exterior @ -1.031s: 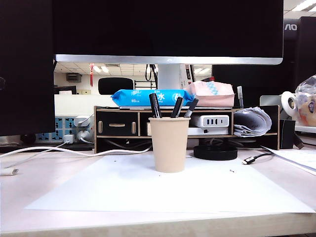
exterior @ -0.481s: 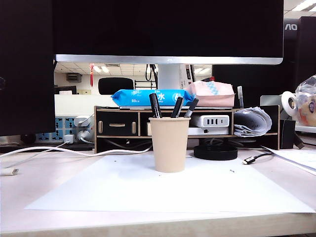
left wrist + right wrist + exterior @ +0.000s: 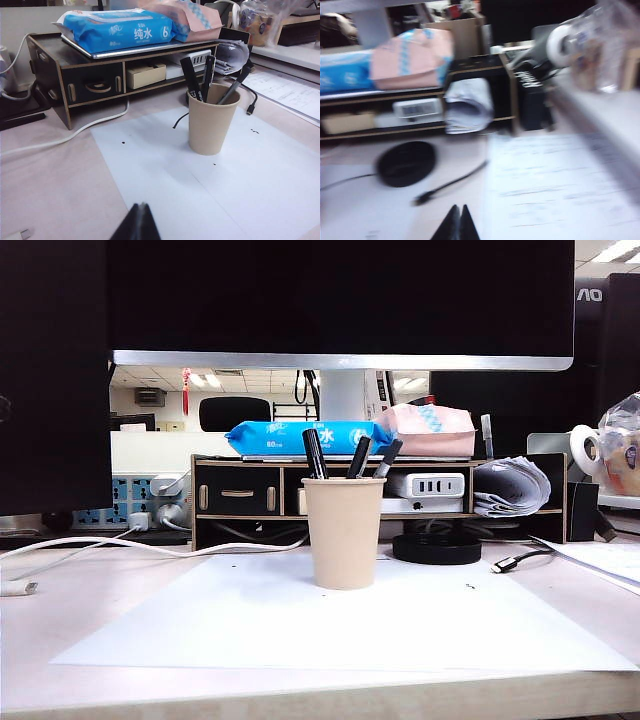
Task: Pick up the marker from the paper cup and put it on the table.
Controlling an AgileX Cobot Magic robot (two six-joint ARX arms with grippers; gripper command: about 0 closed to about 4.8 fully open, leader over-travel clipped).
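The tan paper cup (image 3: 344,535) stands upright on a white sheet (image 3: 300,630) on the table (image 3: 60,610). Three black markers (image 3: 314,453) (image 3: 358,456) (image 3: 388,457) lean in it, tips above the rim. I cannot tell which one carries the barcode sticker. The left wrist view shows the cup (image 3: 210,125) and markers (image 3: 190,75) some way ahead of my left gripper (image 3: 140,205), which is shut and empty. My right gripper (image 3: 458,206) is shut and empty too, over the desk off to the right near a black cable (image 3: 450,184). Neither gripper shows in the exterior view.
A black drawer shelf (image 3: 240,490) with a blue wipes pack (image 3: 300,435) stands behind the cup, under a large monitor (image 3: 340,300). A black round disc (image 3: 435,547) and a cable plug (image 3: 505,564) lie to the right. A white cable (image 3: 100,545) runs on the left. Printed paper (image 3: 560,185) lies far right.
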